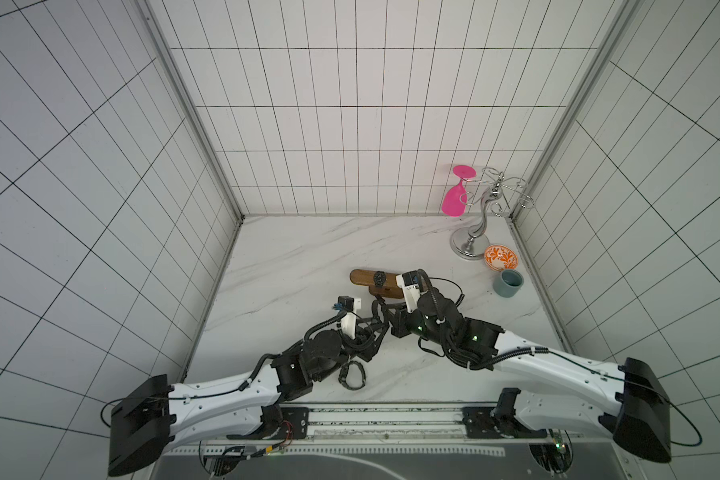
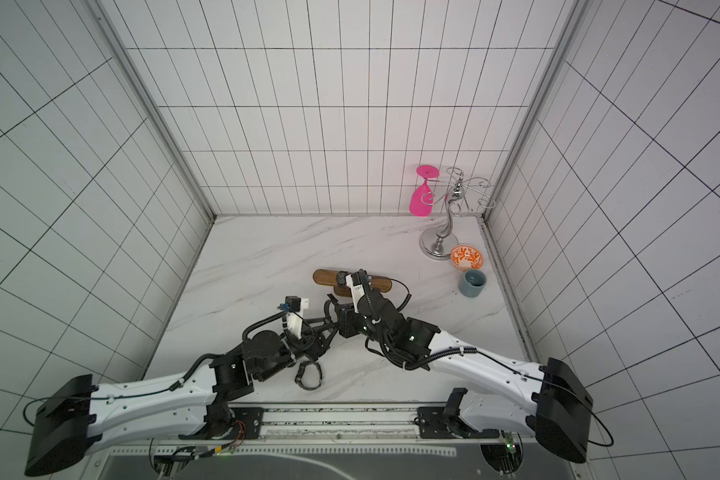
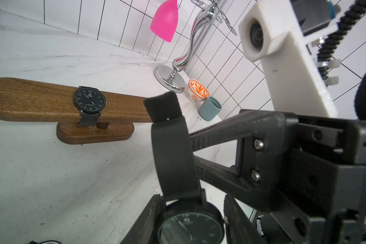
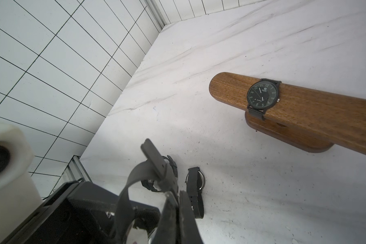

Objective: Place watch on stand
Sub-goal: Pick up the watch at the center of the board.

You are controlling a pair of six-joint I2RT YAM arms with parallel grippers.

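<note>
Pinches the strap of the watch (image 3: pixel 190 228) in the clenched right gripper (image 4: pixel 178 200), steadying it in the air just in front of the wooden stand. Brackets the case with the left gripper (image 3: pixel 191 203), grip unclear, probably bound for the stand (image 3: pixel 40 99).

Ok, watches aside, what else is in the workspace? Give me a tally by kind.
Wooden stand: 1
Chrome wire rack: 1
Pink wine glass: 1
Orange patterned bowl: 1
Grey-blue cup: 1
Total: 5
</note>
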